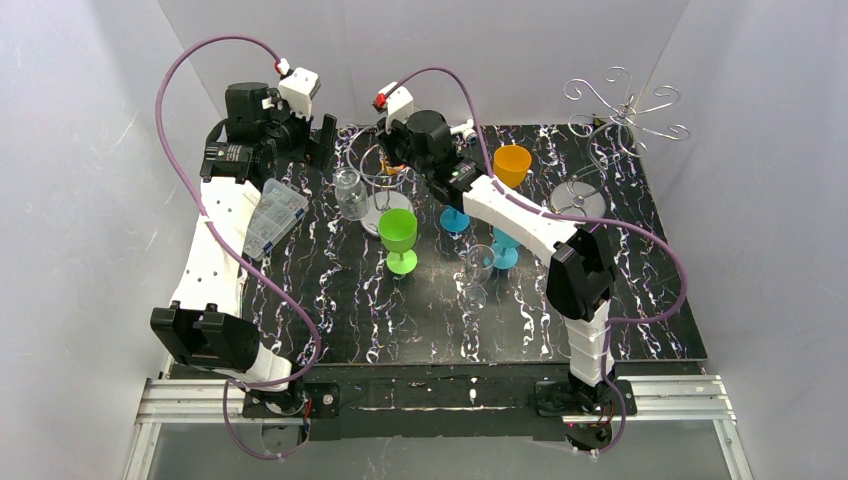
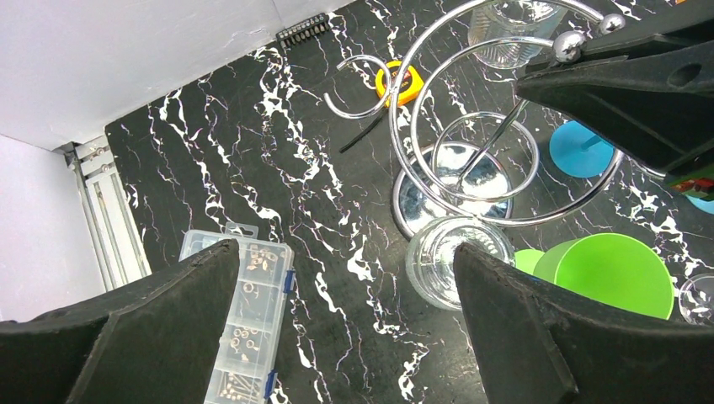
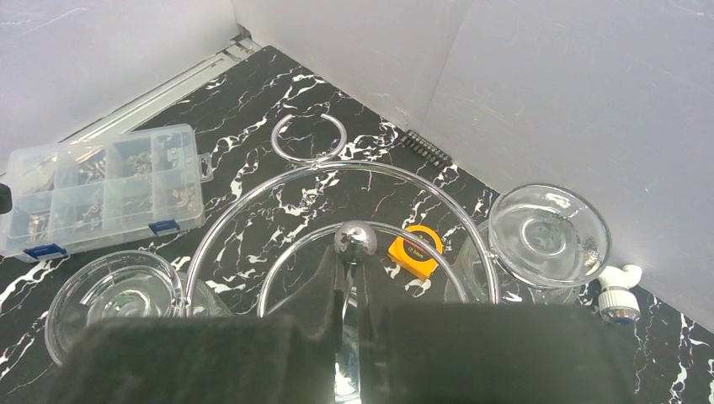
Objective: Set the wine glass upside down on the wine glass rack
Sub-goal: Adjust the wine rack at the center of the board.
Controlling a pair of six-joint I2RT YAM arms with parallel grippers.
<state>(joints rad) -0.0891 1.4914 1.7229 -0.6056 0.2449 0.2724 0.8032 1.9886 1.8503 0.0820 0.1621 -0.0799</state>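
1. The curly-armed rack [image 1: 625,108] stands at the table's [image 1: 330,320] far right corner, close to both walls and well apart from both claws.
2. Our right gripper [image 3: 349,268] pinches the wine glass rack's [image 3: 355,238] post.
3. Our left gripper [image 2: 345,248] hangs wide open, holding nothing.
4. A green glass [image 1: 398,232], a clear glass [image 1: 350,192] and an orange glass [image 1: 512,163] crowd mid-table.

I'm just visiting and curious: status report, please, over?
Left fingers open, empty. Right fingers shut on wine glass rack post. Curly-armed rack bare, far right corner.
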